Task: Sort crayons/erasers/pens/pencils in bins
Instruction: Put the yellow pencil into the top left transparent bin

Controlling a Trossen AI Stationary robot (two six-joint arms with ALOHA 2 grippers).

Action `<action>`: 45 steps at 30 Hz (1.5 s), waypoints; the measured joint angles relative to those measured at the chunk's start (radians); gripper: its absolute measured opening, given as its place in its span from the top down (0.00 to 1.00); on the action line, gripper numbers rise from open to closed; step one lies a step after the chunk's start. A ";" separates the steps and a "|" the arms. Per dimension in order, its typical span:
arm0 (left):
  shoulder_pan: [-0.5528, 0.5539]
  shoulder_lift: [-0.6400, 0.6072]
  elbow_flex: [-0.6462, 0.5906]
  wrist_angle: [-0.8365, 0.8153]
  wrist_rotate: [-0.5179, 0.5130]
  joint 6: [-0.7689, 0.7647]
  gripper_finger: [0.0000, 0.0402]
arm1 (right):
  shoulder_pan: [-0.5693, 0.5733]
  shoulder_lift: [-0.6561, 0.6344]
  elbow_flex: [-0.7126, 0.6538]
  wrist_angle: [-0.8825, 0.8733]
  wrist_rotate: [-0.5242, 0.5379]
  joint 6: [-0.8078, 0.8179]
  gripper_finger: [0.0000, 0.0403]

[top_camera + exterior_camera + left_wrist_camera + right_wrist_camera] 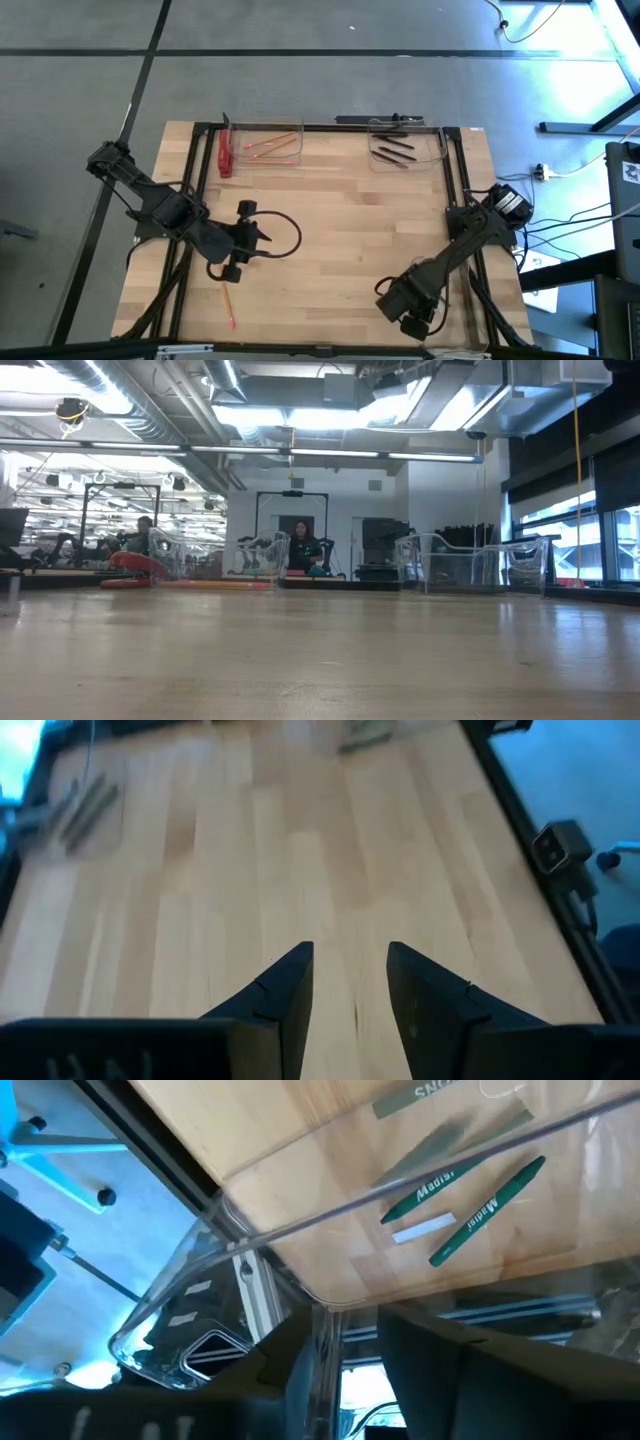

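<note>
Right pincer (345, 1355) astride bin (300, 1220) wall

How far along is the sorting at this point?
Done: pencils in one bin, pens in a second bin. In hand: the left hand is open and empty; the right hand sits at a third bin. Left: one loose pencil on the table.

The table (340, 220) was pale wood in light plank stripes, framed by black rails (200, 170). Two clear, colourless plastic bins (268, 146) stood along its far edge; thin orange pencils with pink ends (270, 147) lay in one, slim black pens (392, 150) in another. A flat red bar (225, 152) lay beside the bins. One orange pencil (228, 303) lay loose. Green crayons with white lettering (487, 1212) showed through a clear bin wall (300, 1210). Both arms were dark.
</note>
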 joint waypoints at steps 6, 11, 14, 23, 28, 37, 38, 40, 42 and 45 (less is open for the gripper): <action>0.000 0.000 0.000 -0.178 0.005 -0.250 0.70 | 0.000 0.000 0.000 -0.022 -0.029 0.104 0.67; 0.000 0.000 0.000 -0.334 0.108 -0.598 0.70 | 0.005 -0.002 0.052 -0.078 -0.057 0.166 0.67; -0.012 0.000 0.000 -0.365 0.171 -0.810 0.70 | 0.014 -0.004 0.140 -0.160 0.000 0.199 0.67; -0.122 0.003 0.000 -0.361 0.188 -1.189 0.70 | 0.022 -0.005 0.434 -0.222 0.556 0.263 0.67; -0.177 0.022 0.000 -0.361 0.187 -1.375 0.70 | 0.013 -0.005 0.529 -0.221 0.962 0.112 0.67; -0.258 0.166 0.000 -0.296 0.306 -1.692 0.70 | -0.077 -0.005 0.623 -0.215 1.170 -0.254 0.67; -0.266 0.186 0.000 -0.286 0.321 -1.735 0.70 | -0.091 -0.005 0.636 -0.211 1.167 -0.286 0.67; -0.282 0.226 0.000 -0.253 0.349 -1.816 0.70 | -0.120 -0.005 0.663 -0.197 1.145 -0.349 0.67; -0.299 0.263 0.000 -0.209 0.360 -1.867 0.70 | -0.146 -0.005 0.695 -0.175 1.116 -0.416 0.67; -0.324 0.319 0.000 -0.144 0.360 -1.936 0.70 | -0.178 -0.005 0.742 -0.110 1.070 -0.545 0.67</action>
